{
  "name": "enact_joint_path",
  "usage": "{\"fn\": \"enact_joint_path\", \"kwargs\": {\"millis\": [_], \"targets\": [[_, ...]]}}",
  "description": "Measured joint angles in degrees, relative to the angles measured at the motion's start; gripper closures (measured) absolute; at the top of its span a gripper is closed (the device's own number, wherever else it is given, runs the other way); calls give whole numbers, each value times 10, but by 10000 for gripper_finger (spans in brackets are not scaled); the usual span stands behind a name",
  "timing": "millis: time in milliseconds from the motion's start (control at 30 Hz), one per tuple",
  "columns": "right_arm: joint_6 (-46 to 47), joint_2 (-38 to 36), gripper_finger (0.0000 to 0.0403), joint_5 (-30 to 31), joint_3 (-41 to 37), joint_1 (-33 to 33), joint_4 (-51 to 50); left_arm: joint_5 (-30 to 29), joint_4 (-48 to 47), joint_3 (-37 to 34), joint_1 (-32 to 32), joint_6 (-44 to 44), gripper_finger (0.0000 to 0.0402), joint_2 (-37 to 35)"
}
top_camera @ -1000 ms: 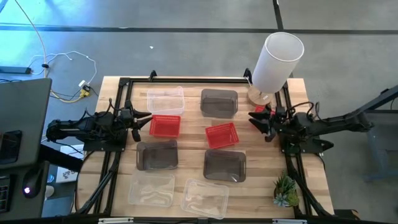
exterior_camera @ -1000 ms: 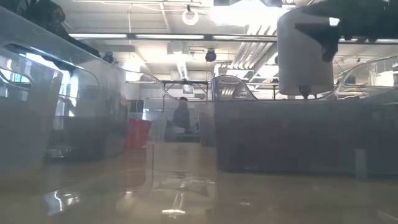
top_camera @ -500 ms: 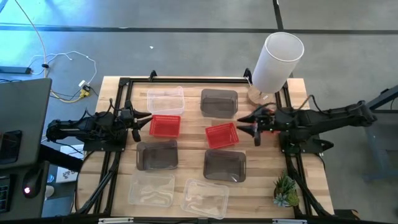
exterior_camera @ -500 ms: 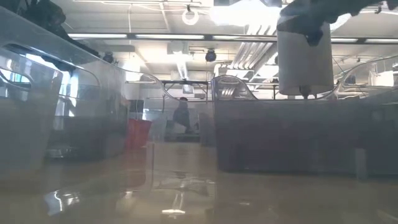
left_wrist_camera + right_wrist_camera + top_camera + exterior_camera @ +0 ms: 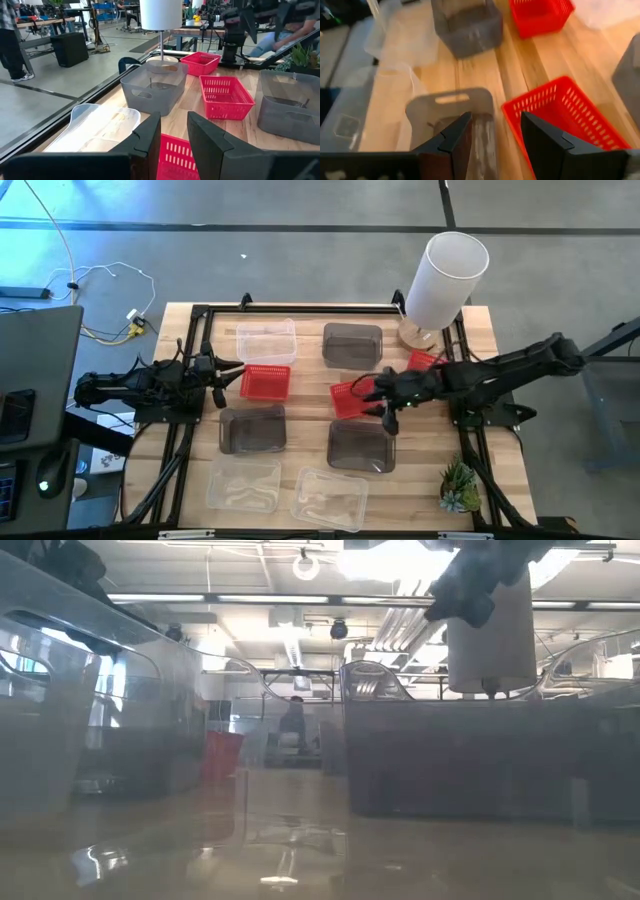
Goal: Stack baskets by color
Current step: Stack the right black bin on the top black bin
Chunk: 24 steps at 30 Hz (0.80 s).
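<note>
at frame centre, our right gripper, jaws spread, empty: we straddle the grey basket rim squarely before closing.

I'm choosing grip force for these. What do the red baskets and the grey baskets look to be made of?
The red baskets look like rigid, glossy plastic: slotted mesh walls, moulded rim. The grey baskets seem to be smoky translucent plastic, smooth-walled; the table shows through, and one end has a cut-out handle. Both are probably thin and light.
</note>
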Motion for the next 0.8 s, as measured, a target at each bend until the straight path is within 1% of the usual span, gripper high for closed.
{"fn": "enact_joint_path", "kwargs": {"millis": [133,367,500,600,800], "targets": [[21,47,245,34,40,16,-68,0,0,0,0,0,316,0],[51,117,245,38,86,25,-135,0,0,0,0,0,316,0],[61,151,245,29,98,25,-153,0,0,0,0,0,316,0],[71,168,245,9,100,25,-157,0,0,0,0,0,316,0],[98,185,245,-9,100,25,-162,0,-2,0,0,0,316,0]]}}
